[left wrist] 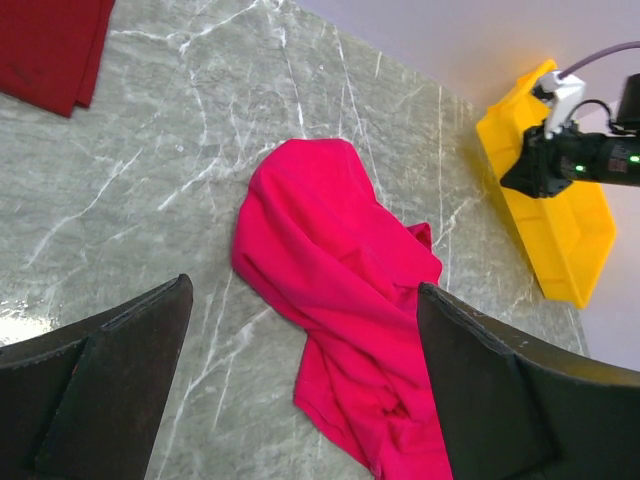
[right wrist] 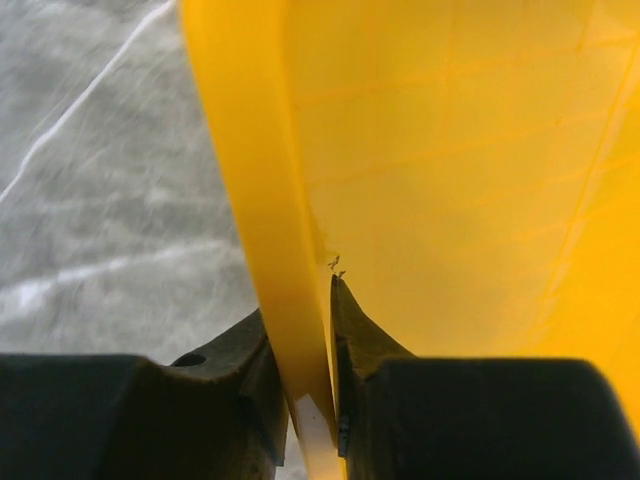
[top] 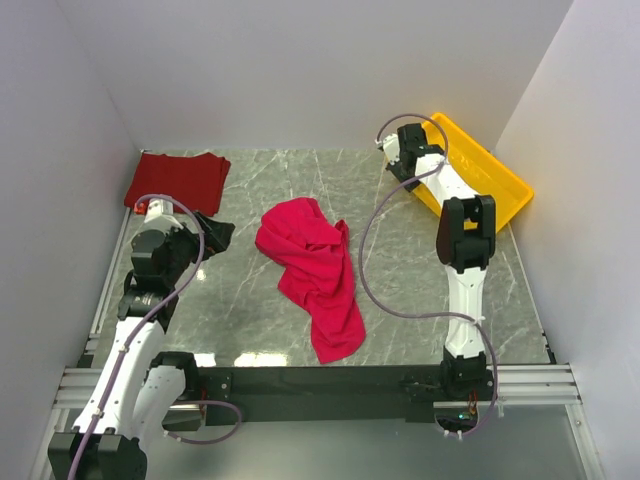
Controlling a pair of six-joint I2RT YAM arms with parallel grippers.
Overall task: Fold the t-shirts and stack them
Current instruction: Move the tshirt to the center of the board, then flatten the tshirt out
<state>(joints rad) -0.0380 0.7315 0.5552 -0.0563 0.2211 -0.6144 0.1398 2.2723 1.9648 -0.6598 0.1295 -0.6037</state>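
A crumpled bright crimson t-shirt [top: 312, 275] [left wrist: 345, 295] lies in a heap at the middle of the marble table. A darker maroon t-shirt [top: 178, 181] [left wrist: 50, 45] lies folded flat in the far left corner. My left gripper [top: 213, 234] [left wrist: 300, 390] hangs open above the table left of the crimson shirt, its wide black fingers [left wrist: 110, 380] holding nothing. At the far right my right gripper [top: 400, 158] [right wrist: 310, 370] is shut on the near-left rim of the yellow tray [top: 478, 180] [right wrist: 250, 200], one finger outside the wall and one inside.
White walls close in the table on the left, back and right. The yellow tray [left wrist: 555, 215] sits in the far right corner against the wall. A purple cable loops from the right arm [top: 468, 270] over the table right of the crimson shirt.
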